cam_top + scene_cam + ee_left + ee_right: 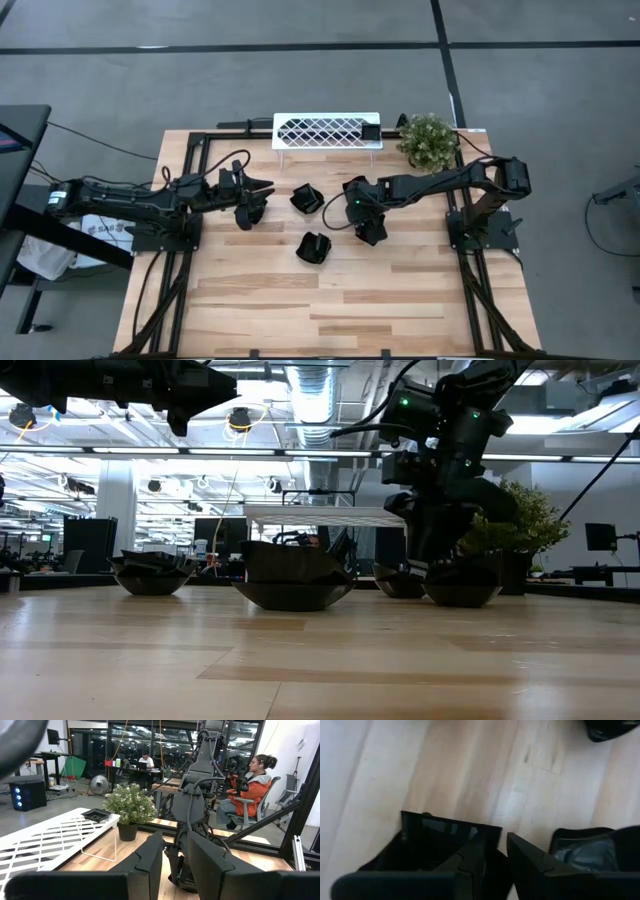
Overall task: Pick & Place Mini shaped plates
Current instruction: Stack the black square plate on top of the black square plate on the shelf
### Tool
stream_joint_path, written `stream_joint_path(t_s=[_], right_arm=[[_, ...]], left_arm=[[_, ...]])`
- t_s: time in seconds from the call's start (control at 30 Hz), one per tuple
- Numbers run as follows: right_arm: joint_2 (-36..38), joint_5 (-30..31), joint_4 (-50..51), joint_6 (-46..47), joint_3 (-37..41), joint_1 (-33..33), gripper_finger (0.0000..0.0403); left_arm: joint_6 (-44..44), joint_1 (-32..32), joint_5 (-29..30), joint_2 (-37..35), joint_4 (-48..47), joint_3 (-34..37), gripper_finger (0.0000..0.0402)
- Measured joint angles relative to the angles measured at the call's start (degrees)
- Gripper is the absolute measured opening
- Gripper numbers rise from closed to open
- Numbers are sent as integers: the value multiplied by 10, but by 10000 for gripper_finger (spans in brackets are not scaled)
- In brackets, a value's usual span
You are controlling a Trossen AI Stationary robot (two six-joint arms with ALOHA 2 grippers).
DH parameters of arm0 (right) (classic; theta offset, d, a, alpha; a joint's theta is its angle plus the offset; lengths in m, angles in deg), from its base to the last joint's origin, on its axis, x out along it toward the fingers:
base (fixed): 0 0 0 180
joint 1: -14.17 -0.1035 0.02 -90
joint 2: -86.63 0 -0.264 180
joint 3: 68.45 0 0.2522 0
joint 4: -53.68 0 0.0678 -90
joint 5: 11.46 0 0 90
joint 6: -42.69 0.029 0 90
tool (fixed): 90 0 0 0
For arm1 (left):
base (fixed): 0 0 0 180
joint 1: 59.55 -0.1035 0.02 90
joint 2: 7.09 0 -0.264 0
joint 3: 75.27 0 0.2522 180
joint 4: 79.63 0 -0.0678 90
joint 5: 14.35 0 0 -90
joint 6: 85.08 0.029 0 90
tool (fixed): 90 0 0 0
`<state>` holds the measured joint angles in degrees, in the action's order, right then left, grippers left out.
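Observation:
Several glossy black mini plates lie on the wooden table: one [307, 198] at the middle, one [314, 247] nearer the front, one [250, 213] under my left gripper, one squarish [371, 231] under my right gripper. Another plate [370, 131] lies on the white lattice rack [325, 130]. My left gripper [262, 187] hangs level well above the table, slightly open and empty [175, 845]. My right gripper [366, 220] points down onto the squarish plate [445, 842], which rests on the table [462, 592]. My right gripper comes from above, pointing down, with the squarish plate's side rim [499, 834] in the narrow gap between its fingers, one finger inside the dish and one outside. The plate's bottom rests on the table. The fingers hide the place of contact itself.
A potted plant [428, 140] stands at the far right beside the rack. Another plate [590, 851] lies close beside the right gripper's outer finger. Black frame rails run along the table's left and right sides. People sit at desks beyond the table [250, 780].

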<state>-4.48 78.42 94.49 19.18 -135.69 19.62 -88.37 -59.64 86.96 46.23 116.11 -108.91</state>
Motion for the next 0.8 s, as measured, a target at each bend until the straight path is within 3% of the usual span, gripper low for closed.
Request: stream_joint_path(t_s=[0.8], right_arm=[[1, 1, 80, -2, -62, -2, 41]], left_arm=[[0, 0, 0, 0, 1, 0, 93]])
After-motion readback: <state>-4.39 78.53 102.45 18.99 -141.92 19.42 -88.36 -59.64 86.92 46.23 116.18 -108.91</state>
